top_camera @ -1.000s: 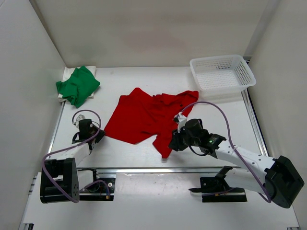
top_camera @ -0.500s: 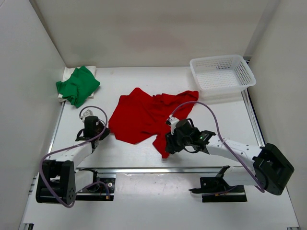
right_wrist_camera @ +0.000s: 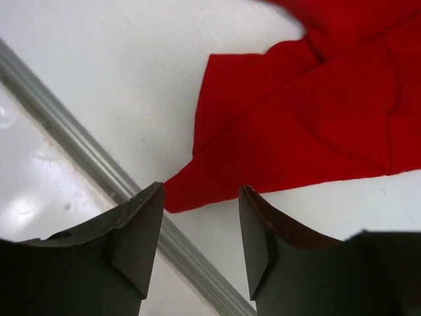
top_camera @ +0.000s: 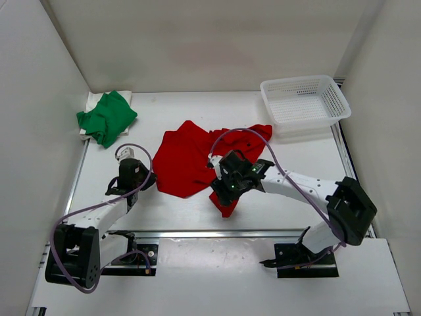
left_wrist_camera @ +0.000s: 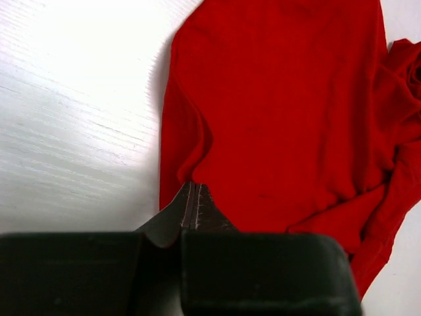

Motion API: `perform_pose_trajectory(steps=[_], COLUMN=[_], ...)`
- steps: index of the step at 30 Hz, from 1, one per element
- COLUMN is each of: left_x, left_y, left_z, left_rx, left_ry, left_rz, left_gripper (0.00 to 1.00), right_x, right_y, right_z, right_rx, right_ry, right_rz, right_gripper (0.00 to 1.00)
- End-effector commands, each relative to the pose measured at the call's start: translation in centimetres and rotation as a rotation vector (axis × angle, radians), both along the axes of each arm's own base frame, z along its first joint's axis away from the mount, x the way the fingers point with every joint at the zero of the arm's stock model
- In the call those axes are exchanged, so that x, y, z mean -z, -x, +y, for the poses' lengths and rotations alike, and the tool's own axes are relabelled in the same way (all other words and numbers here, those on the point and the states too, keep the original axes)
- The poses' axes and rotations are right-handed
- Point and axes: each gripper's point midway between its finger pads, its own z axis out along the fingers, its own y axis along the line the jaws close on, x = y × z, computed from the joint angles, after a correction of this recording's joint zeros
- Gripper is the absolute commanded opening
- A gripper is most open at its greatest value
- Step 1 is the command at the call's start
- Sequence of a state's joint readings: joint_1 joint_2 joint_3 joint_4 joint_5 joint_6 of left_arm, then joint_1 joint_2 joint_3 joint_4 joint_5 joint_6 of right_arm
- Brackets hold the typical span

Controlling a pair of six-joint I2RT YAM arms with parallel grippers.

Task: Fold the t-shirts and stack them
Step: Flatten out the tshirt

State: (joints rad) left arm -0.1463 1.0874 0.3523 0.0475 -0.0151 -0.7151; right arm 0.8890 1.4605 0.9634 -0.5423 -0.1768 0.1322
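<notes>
Since a second ago, both your arms moved in on red t-shirt (top_camera: 191, 158), its left edge nudged rightward. Far left: green t-shirt (top_camera: 106, 117) bunched on cream-white t-shirt (top_camera: 92, 100), back corner. Your left gripper (left_wrist_camera: 192, 197) clenched, tips touching red t-shirt's left hem; pinch on cloth unclear. Red t-shirt crumpled mid-table. Your right gripper (right_wrist_camera: 201, 197) released, jaws wide above its near corner. White mesh basket (top_camera: 304, 100) back right.

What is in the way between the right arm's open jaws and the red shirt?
Nothing visible. The right gripper hangs with its jaws open right over the red shirt's near corner, and only the white table and a metal rail show beside that corner.
</notes>
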Motion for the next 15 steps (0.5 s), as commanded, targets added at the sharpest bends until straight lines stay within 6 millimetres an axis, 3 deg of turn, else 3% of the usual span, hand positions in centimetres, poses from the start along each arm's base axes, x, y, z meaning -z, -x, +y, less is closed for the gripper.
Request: perform_pose_trajectory(steps=[1, 5, 12, 15], left_x=[-0.2, -0.4, -1.3, -1.3], left_y=[-0.3, -0.1, -0.4, -0.4], left_z=[-0.6, -1.0, -1.0, -1.2], left_rx=[0.032, 0.048, 0.046, 0.052], left_ry=[0.025, 0.036, 0.06, 0.064], left_rz=[-0.02, -0.026, -0.049, -0.051], left_gripper=[0.0, 0.0, 0.0, 0.0], right_x=[-1.2, -1.4, -0.6, 0.4], right_y=[1.3, 2.2, 4.3, 3.8], right_z=[0.2, 1.7, 1.8, 1.3], right_rx=[-0.146, -0.236, -0.334, -0.314], right_ry=[0.023, -0.002, 0.022, 0.07], right_rz=[0.057, 0.108, 0.207, 0.205], right_gripper=[0.47, 0.47, 0.47, 0.47])
